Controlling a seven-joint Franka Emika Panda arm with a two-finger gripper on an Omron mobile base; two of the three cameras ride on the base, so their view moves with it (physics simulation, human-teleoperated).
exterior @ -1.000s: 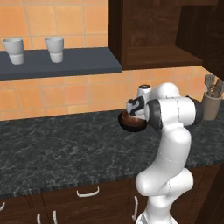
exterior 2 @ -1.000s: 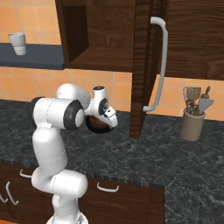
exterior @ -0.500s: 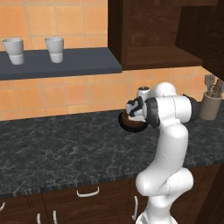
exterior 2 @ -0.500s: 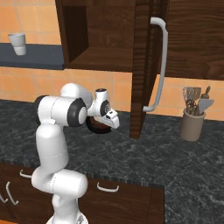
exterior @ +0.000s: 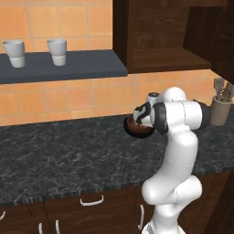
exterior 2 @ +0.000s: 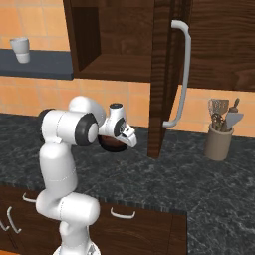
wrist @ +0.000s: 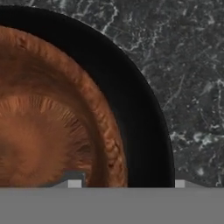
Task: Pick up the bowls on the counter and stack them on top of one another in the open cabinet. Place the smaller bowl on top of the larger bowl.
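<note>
Two bowls (wrist: 65, 131) nested, close-up

I see the counter (exterior: 59, 151) bare to my left of the nested bowls (exterior: 138, 127). The open cabinet (exterior: 160, 59) shelf overhead has free room. Its swung door (exterior 2: 162, 74) hangs just right of the arm; utensil crock (exterior 2: 219, 142) stands farther right, well apart.

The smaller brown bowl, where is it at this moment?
The smaller bowl sits inside the larger bowl, above the counter, directly at the gripper; in the left base view the pair shows below the open cabinet.
</note>
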